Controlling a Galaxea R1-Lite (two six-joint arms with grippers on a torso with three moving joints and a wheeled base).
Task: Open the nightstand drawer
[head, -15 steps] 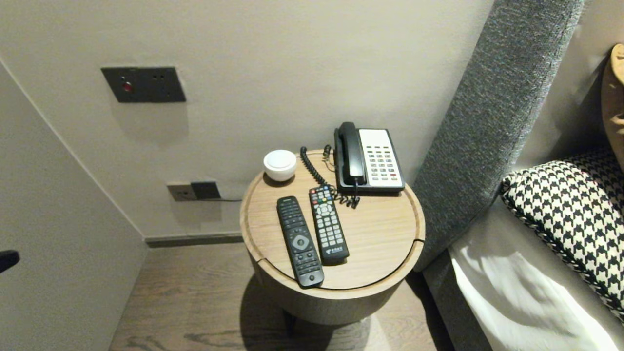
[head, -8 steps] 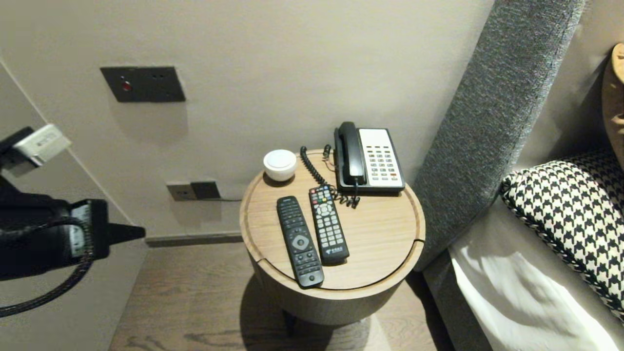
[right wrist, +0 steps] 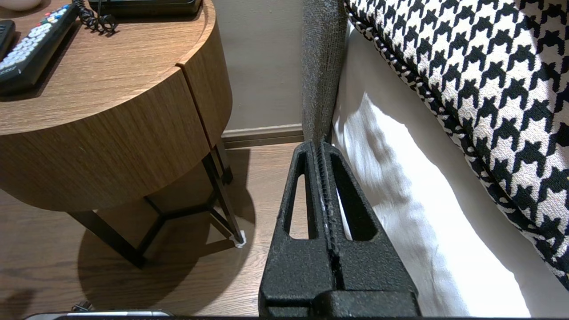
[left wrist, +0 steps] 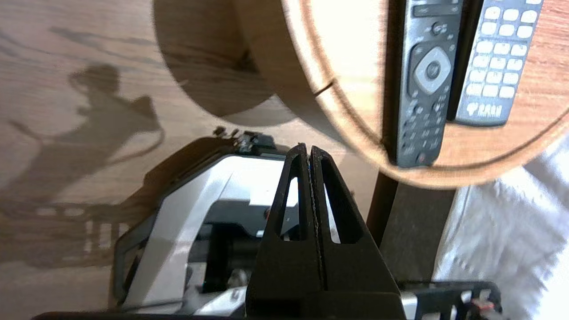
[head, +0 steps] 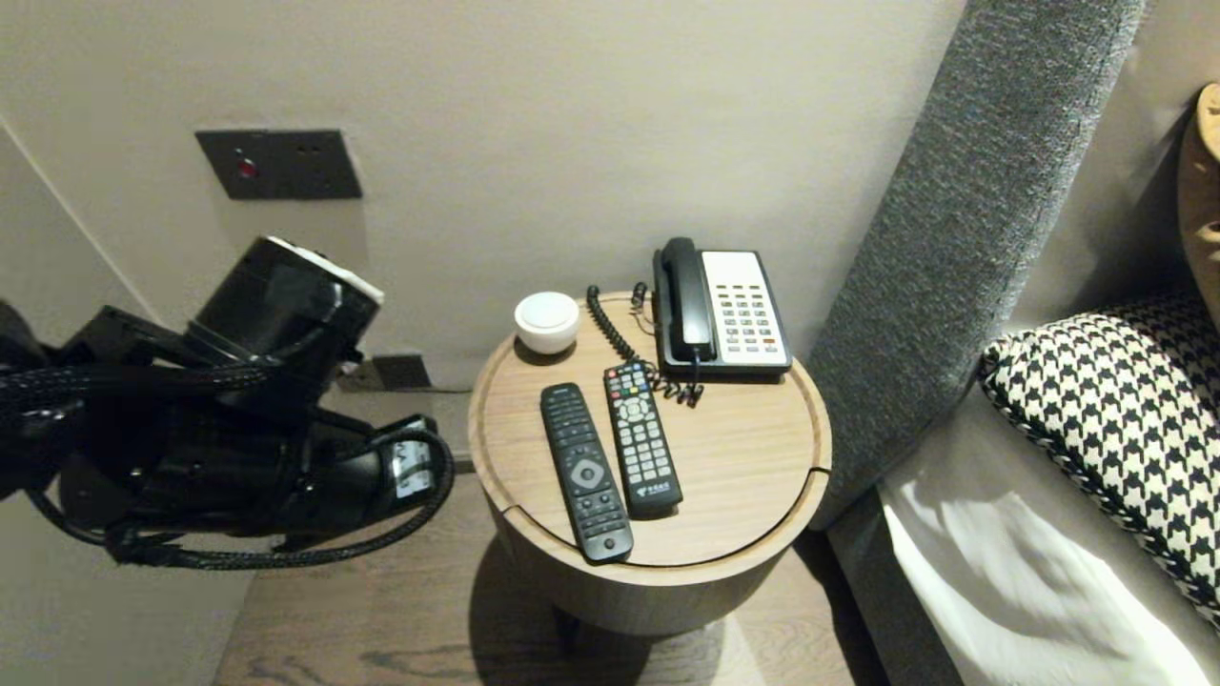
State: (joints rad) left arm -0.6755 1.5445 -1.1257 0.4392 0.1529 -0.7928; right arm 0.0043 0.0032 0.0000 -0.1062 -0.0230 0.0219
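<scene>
L tool (left wrist: 309, 150) newly by table (left wrist: 351, 49), remotes (left wrist: 426, 80) cropped

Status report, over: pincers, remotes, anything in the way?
Left pincer shut, empty, left of the table. Right pincer shut, low by the bed. Black remote nearest, second remote beside it, untouched. Nothing between.

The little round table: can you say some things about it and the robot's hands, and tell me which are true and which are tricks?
1. A dark remote and a pale-buttoned remote lie side by side on the round table. True.
2. The left gripper is shut and empty, beside the table. True.
3. The phone is off the hook. False: its handset rests on it.
4. The round white thing stands between the remotes. False: it stands at the back, left of the phone.
5. The right gripper holds a remote. False: it is shut on nothing, low beside the bed.
</scene>
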